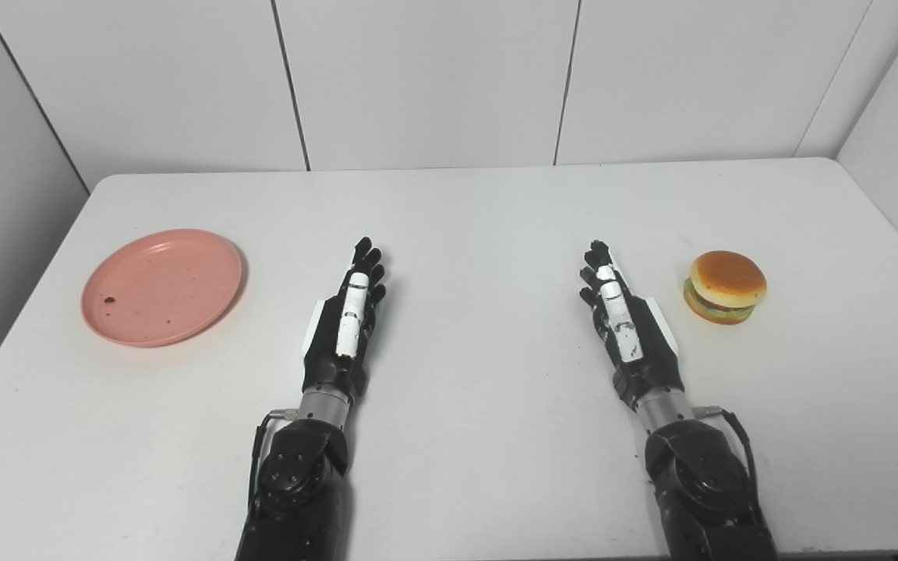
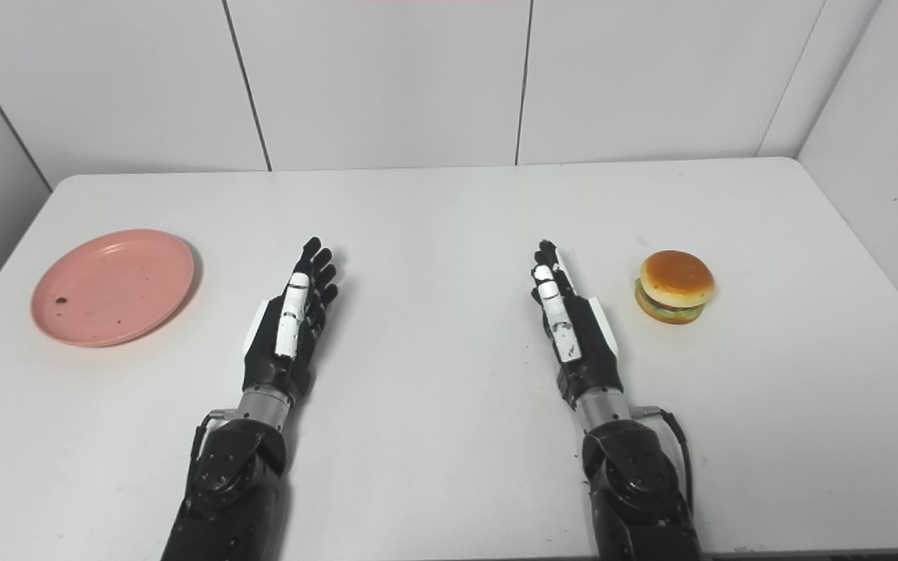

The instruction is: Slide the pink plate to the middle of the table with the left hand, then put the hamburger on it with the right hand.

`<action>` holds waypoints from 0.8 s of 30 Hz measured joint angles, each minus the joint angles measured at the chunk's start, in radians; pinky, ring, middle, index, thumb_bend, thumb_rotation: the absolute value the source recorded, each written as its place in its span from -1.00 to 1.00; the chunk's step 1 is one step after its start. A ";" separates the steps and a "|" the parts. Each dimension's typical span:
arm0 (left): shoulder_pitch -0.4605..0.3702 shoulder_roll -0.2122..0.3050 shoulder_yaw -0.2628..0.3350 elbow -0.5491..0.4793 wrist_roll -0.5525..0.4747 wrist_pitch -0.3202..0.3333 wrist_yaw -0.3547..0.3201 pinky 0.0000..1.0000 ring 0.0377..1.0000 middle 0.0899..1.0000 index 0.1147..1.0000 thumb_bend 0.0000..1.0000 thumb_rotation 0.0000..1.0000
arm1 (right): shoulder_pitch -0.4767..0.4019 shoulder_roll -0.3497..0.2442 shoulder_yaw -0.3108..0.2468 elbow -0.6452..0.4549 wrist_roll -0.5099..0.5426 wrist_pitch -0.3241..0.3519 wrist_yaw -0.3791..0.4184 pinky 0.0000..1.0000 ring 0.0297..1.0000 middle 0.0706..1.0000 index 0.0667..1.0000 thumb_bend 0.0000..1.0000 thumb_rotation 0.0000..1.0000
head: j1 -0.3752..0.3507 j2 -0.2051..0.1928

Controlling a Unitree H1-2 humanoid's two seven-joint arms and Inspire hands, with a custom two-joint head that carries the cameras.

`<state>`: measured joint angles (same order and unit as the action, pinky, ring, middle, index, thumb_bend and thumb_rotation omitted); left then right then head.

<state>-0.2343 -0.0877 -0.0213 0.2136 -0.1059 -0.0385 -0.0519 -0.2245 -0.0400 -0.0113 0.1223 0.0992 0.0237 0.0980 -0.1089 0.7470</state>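
Observation:
A round pink plate point(image 1: 162, 286) lies flat at the left side of the white table point(image 1: 480, 210), with a few dark specks on it. A toy hamburger point(image 1: 725, 287) sits upright at the right side. My left hand point(image 1: 348, 319) rests open and edge-up on the table, a hand's width to the right of the plate, fingers straight and pointing away. My right hand point(image 1: 622, 319) rests open in the same way, just to the left of the hamburger and apart from it. Both hands hold nothing.
White wall panels point(image 1: 433, 78) stand behind the table's far edge, and side walls close in at left and right. The table's left edge runs close to the plate. Bare tabletop lies between the two hands.

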 measured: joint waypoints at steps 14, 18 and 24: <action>0.000 0.001 -0.003 -0.001 0.001 0.001 0.004 1.00 1.00 1.00 1.00 -0.15 1.00 | -0.001 0.000 0.000 0.002 -0.008 -0.001 0.000 1.00 1.00 1.00 1.00 0.02 0.85 | 0.000 0.000; 0.000 0.001 -0.002 -0.001 0.000 0.002 0.004 1.00 1.00 1.00 1.00 -0.16 1.00 | -0.001 0.000 -0.001 0.003 0.002 -0.001 0.002 1.00 1.00 1.00 1.00 0.00 0.85 | 0.000 0.000; 0.000 0.000 0.000 -0.001 -0.001 0.001 0.006 1.00 1.00 1.00 1.00 -0.17 1.00 | -0.002 0.000 0.001 0.002 -0.009 -0.001 0.001 1.00 1.00 1.00 1.00 -0.01 0.87 | 0.002 -0.002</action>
<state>-0.2343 -0.0878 -0.0214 0.2128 -0.1065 -0.0370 -0.0455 -0.2262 -0.0401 -0.0103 0.1247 0.0903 0.0230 0.0994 -0.1074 0.7455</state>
